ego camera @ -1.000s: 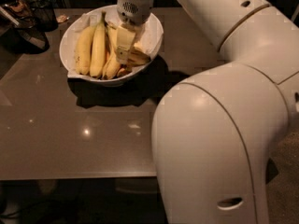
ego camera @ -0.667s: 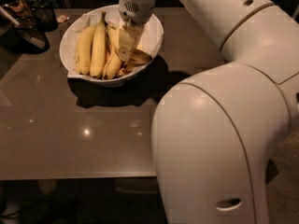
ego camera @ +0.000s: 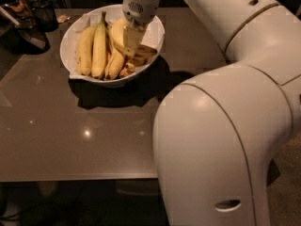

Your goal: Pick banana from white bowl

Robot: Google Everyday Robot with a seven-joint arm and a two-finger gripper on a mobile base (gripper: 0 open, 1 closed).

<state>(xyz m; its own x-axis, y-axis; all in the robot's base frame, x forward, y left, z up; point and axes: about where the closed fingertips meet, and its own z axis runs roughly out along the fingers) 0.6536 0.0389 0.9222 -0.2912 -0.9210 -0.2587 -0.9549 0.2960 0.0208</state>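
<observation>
The white bowl stands at the far side of the table, lined with white paper. Two straighter yellow bananas lie in its left half. The curved banana lies in the middle of the bowl, partly hidden. My gripper reaches down from above into the right half of the bowl, right at the curved banana and touching the pile. More banana pieces lie under and beside it.
The grey-brown table runs toward the front edge. A dark mesh cup and other dark items stand at the far left. My large white arm fills the right foreground and hides that side.
The gripper has shifted slightly to the right within the bowl, staying low on the bananas. The bowl and the left bananas have not moved.
</observation>
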